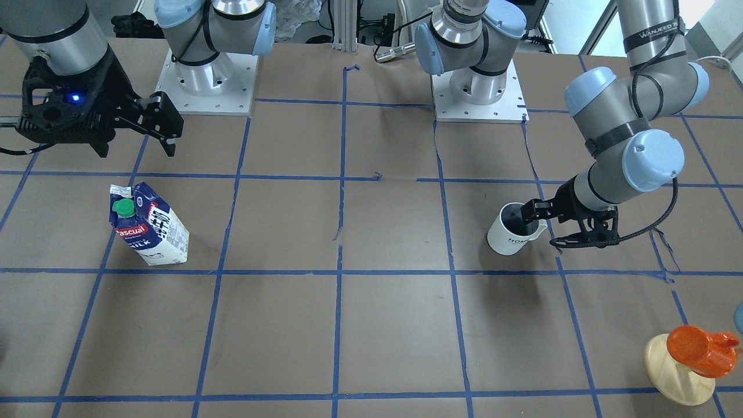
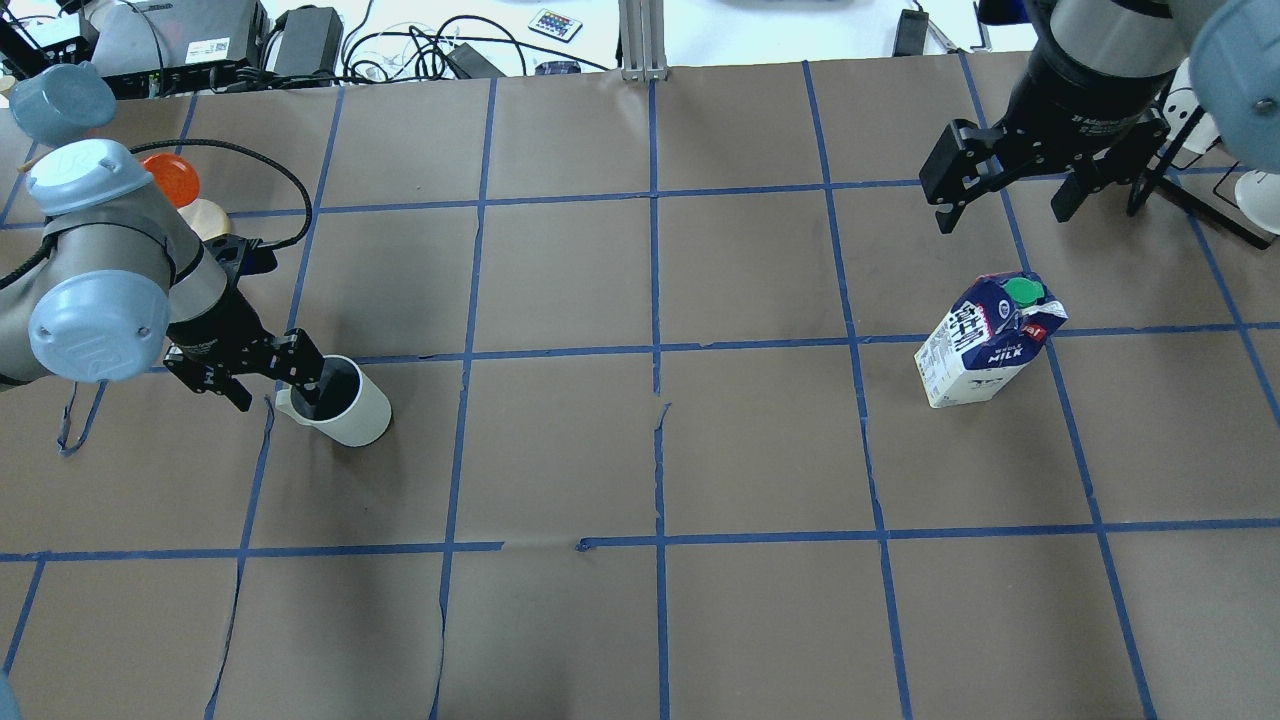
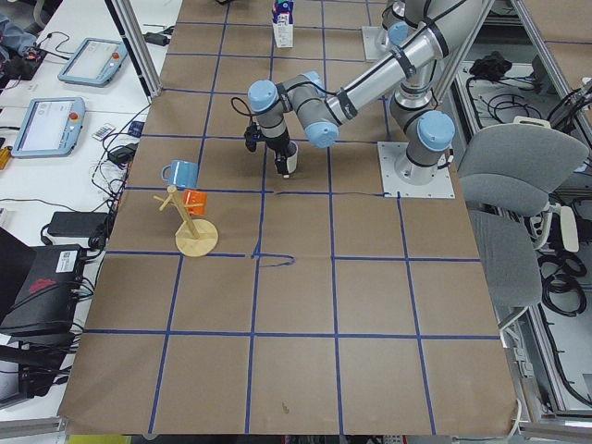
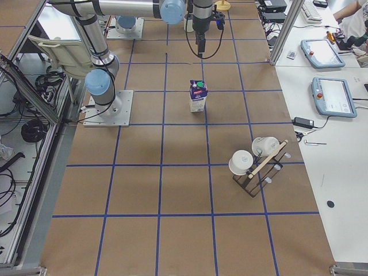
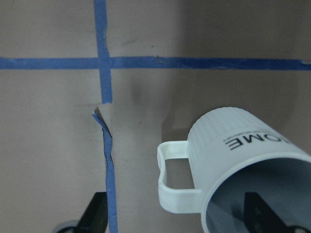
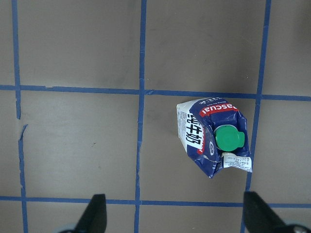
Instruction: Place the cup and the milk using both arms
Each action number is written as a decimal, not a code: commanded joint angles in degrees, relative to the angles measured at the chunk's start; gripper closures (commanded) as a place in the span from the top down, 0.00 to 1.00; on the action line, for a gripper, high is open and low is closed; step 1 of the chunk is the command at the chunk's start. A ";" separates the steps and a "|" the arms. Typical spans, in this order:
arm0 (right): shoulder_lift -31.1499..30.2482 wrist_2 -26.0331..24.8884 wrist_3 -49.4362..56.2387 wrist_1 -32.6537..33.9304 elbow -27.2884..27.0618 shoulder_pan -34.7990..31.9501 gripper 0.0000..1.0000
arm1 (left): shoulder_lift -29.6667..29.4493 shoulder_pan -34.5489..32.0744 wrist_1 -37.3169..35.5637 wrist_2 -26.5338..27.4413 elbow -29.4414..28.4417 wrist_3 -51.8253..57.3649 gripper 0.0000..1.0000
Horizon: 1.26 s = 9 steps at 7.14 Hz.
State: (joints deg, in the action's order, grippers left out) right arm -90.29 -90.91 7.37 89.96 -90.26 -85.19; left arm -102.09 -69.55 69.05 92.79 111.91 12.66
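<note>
A brown paper-covered table [image 2: 750, 450] marked into squares with blue tape, with 2 robot arms reaching over it. On the robot's left side, a white cup [image 2: 352, 415] stands upright on the table, its grey inside showing and its handle pointing toward the left arm. The left gripper [image 2: 278, 395] is down at the cup with its 2 fingers spread wide: 1 finger is inside the cup, the other is outside past the handle, and neither is closed on anything. On the robot's right side, well apart from the cup, a blue and white milk carton [image 2: 985, 345] with a green cap stands upright inside 1 taped square. The right gripper [image 2: 1005, 215] hangs above the table near the carton, fingers wide apart and holding nothing. An orange mug [image 1: 699, 348] hangs on a wooden stand [image 1: 676, 380] at the table's edge.
</note>
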 commanded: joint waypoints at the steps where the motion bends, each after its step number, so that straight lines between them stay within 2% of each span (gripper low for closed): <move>1: 0.02 -0.06 -0.60 -0.05 -0.18 0.55 1.00 | 0.13 0.21 0.56 -0.76 -0.11 -13.49 0.41; 2: 0.11 -0.67 -0.17 -0.05 -0.26 1.42 1.00 | 0.13 0.21 1.17 -1.03 -0.02 -17.02 0.04; 3: 0.20 0.02 0.79 0.21 -0.26 4.22 1.00 | 0.05 0.21 1.18 -2.60 -0.11 -18.27 0.00; 4: 2.20 0.12 3.94 0.39 -0.26 6.33 1.00 | 0.05 0.21 1.18 -2.70 -0.11 -18.20 0.00; 5: 3.79 -0.49 7.88 3.00 -0.35 6.62 1.00 | 0.05 0.21 1.09 -3.40 -0.46 -18.11 0.00; 7: 6.69 0.28 8.28 5.30 -1.40 6.62 1.00 | -0.48 0.03 1.18 -3.32 -3.61 -18.11 0.00; 9: 7.14 0.12 8.80 15.18 -8.14 6.62 1.00 | -0.92 -0.58 1.18 -4.10 -5.29 -17.15 0.00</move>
State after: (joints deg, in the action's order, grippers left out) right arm -83.51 -90.78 15.87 99.23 -94.61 -78.60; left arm -102.76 -69.78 70.25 89.23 107.54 -4.89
